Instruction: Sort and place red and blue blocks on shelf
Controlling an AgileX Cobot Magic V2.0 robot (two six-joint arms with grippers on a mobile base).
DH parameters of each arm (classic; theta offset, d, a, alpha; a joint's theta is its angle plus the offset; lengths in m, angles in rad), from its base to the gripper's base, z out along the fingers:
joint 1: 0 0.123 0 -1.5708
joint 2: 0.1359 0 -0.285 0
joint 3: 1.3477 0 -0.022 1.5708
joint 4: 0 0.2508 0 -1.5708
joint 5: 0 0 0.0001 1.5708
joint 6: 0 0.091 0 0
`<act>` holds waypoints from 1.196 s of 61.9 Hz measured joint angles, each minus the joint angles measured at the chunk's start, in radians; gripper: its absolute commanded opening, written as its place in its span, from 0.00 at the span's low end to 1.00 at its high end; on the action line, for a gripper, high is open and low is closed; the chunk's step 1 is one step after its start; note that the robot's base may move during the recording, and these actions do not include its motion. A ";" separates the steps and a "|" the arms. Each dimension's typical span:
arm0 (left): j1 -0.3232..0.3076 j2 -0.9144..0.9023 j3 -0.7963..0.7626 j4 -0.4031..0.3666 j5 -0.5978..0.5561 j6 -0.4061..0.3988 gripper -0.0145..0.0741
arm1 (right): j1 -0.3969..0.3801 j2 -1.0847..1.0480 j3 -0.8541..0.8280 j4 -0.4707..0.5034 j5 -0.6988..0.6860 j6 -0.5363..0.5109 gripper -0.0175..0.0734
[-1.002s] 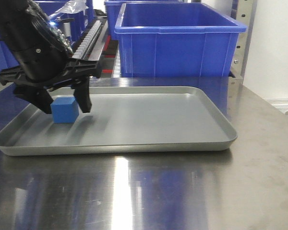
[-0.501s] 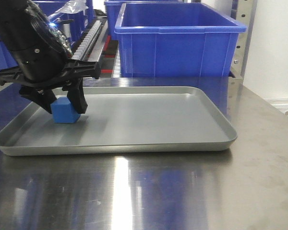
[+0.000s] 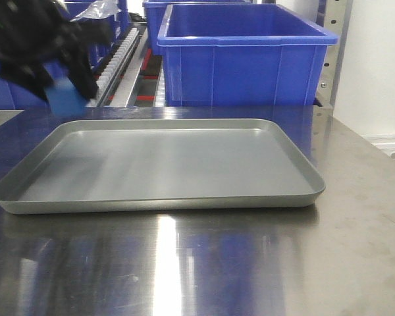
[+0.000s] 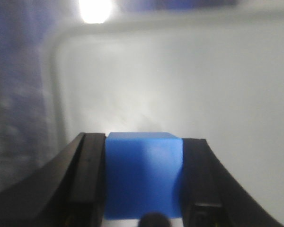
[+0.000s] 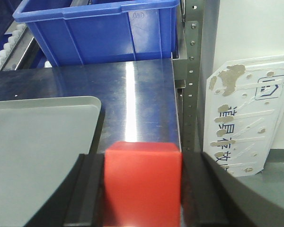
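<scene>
Fingers (image 4: 87, 175) of the left gripper (image 4: 143, 156) are pressing on both sides of the blue block (image 4: 143, 177), with the jaws standing only as far apart as the cube is wide. The block is a cube, so it has no long axis. It is sitting square in the grip, its side faces flat against the pads. One face is turning toward the wrist camera and the top edge is lying level. Beneath it the grey tray (image 4: 203, 85) is showing blurred, with a rounded corner of its rim at the upper left.

In the front view the same block is hanging clear of the tray, above its far left corner and in front of the shelf (image 3: 122, 49) with its white roller tracks. Arm and gripper are smearing into blur there, so the cube's tilt cannot be read from that side. A big blue bin (image 3: 243, 59) is standing behind the tray, toward the right.

The right gripper (image 5: 143, 161) is clamping the red block (image 5: 143, 182) in the same way, jaws closed to the cube's width. The block's sides are lying flat on the pads and its top edge is level, with one face toward the wrist camera. This block is hanging over the steel tabletop (image 5: 132, 85), just beside the tray's right rim. A perforated post (image 5: 194, 71) and a worn white placard (image 5: 246, 118) are standing off to its right.
</scene>
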 measured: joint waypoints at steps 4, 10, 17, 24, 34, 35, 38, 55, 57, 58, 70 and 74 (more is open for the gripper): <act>0.022 -0.042 0.000 0.013 0.000 0.000 0.30 | 0.000 0.000 0.000 0.000 0.000 0.000 0.25; 0.046 -0.098 0.007 0.027 -0.004 0.000 0.30 | 0.000 0.000 0.000 0.000 0.000 0.000 0.25; 0.067 -0.184 0.052 0.051 -0.027 0.000 0.30 | 0.000 0.000 0.000 0.000 0.000 0.000 0.25; 0.083 -0.282 0.120 0.059 -0.062 0.000 0.30 | 0.000 0.000 0.000 0.000 0.000 0.000 0.25; 0.113 -0.421 0.243 0.060 -0.108 0.000 0.30 | 0.000 0.000 0.000 0.000 0.000 0.002 0.25; 0.118 -0.435 0.256 0.060 -0.112 0.000 0.30 | 0.000 0.000 0.000 0.000 0.000 0.002 0.25; 0.132 -0.482 0.305 0.060 -0.125 0.000 0.30 | 0.000 0.000 0.000 0.000 0.000 0.002 0.25; 0.256 -0.754 0.524 0.053 -0.156 -0.002 0.30 | 0.000 0.000 0.000 0.000 0.000 0.002 0.25; 0.273 -0.786 0.547 0.053 -0.159 -0.002 0.30 | 0.000 0.000 0.000 0.000 0.000 0.002 0.25; 0.279 -0.799 0.555 0.053 -0.161 -0.002 0.30 | 0.000 0.000 0.000 0.000 0.000 0.002 0.25; 0.337 -0.954 0.651 0.050 -0.163 -0.002 0.30 | 0.000 0.000 0.000 0.000 0.000 0.002 0.25; 0.345 -0.993 0.675 0.050 -0.163 -0.002 0.30 | 0.000 0.000 0.000 0.000 0.000 0.002 0.25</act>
